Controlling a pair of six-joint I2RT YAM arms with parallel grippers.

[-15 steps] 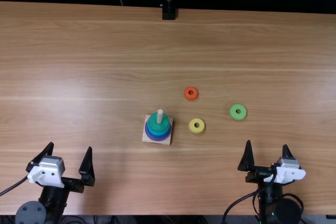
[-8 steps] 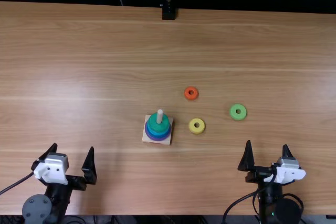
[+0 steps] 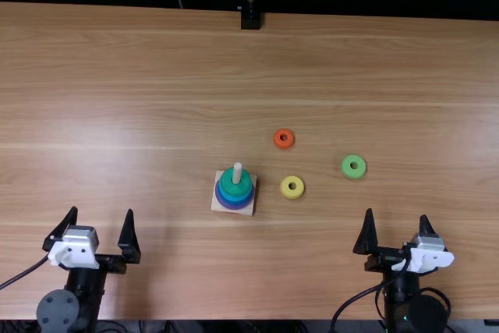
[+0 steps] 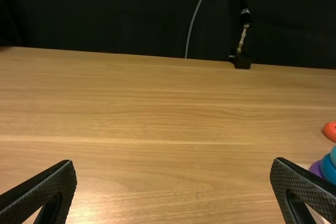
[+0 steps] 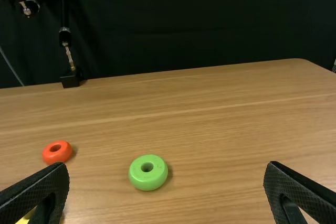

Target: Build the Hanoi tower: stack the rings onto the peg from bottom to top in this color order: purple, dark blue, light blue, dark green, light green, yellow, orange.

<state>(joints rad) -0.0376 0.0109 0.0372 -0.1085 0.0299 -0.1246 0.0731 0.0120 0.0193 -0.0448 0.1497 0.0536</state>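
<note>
clearly, both pairs of jaws gape wide (toward the table edge (image 3: 234,316)), well apart from the peg (image 3: 237,173).

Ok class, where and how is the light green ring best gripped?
Probably by the outer rim of the light green ring, from straight above, the right gripper setting its open fingers on opposite sides. The ring is round and lies flat on the table, with nothing touching its sides.

A camera stand (image 3: 250,19) meets the table's far edge (image 3: 374,24).
</note>
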